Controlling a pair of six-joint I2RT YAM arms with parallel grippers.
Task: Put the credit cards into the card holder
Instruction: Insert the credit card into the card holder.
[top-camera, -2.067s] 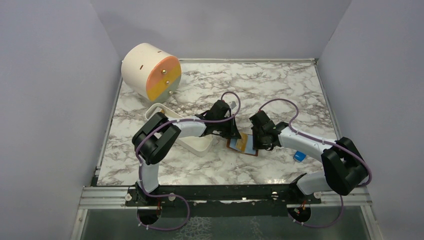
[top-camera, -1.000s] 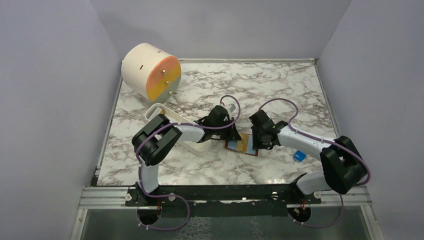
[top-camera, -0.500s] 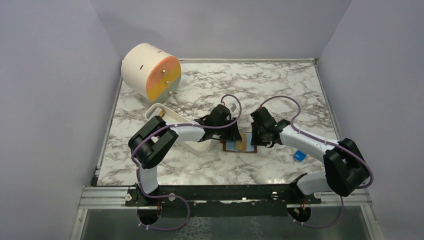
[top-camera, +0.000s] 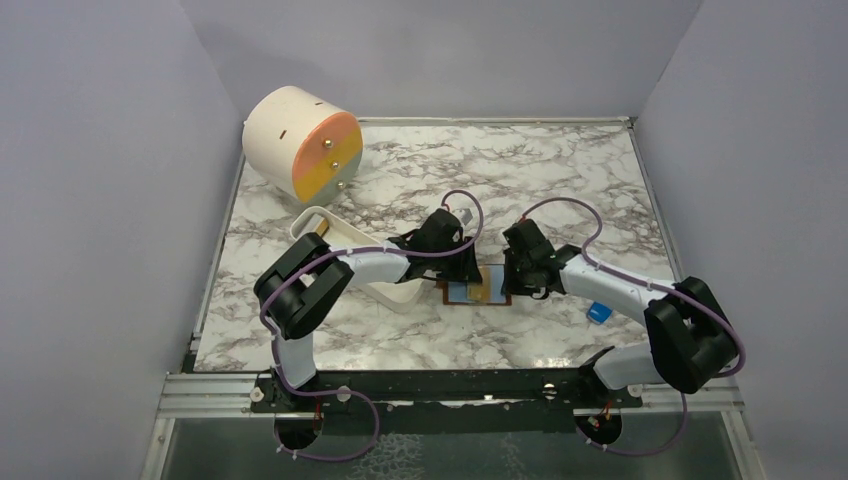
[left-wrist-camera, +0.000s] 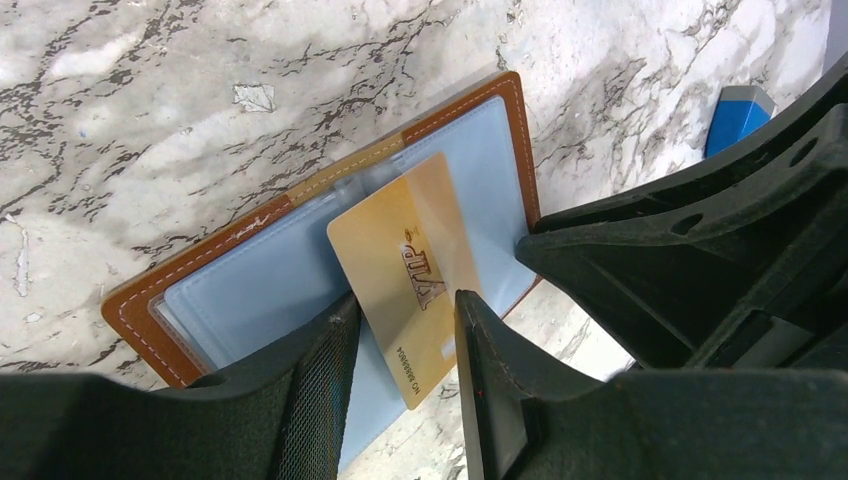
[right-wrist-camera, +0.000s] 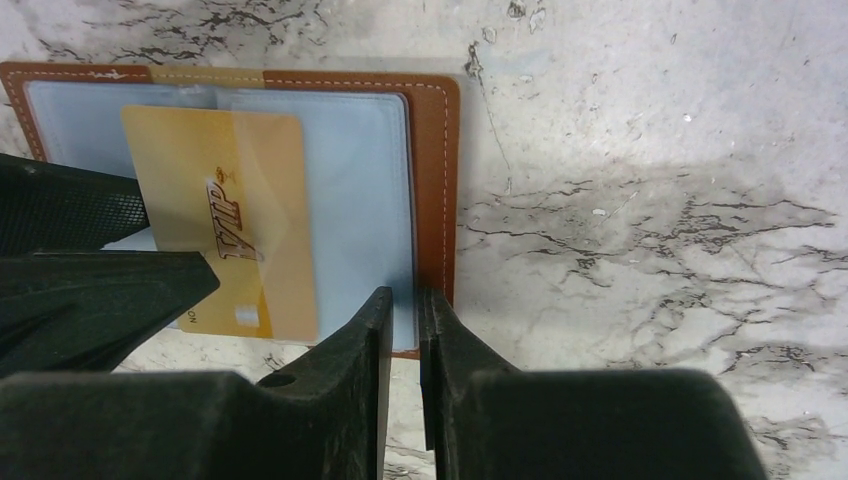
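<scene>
Left wrist view, looking down on the card holder (left-wrist-camera: 250, 280), spread open and flat on the worktop (top-camera: 560, 170), pale blue pockets up. Partly tucked into one pocket, slanted, the gold credit card (left-wrist-camera: 410, 270), its free end lying between the parted fingers of the left hand (left-wrist-camera: 405, 298): loose, not pinched. Right hand (right-wrist-camera: 403, 297) all but closed at the holder's brown edge; pinching or merely pressing, cannot tell.

Probably light, stiff and slick, so likely to skate on the glossy pocket. Best taken by the long edges near the free end and pushed straight along the slot. Soft holder, apt to slide unless pinned.

Close around: the right hand's black body crowding the card's side, blue block (top-camera: 599, 312) just beyond, white tray (top-camera: 318, 215) to the left, cream drum (top-camera: 300, 140) well apart. Another gold card in sight, at the tray's far end.
</scene>
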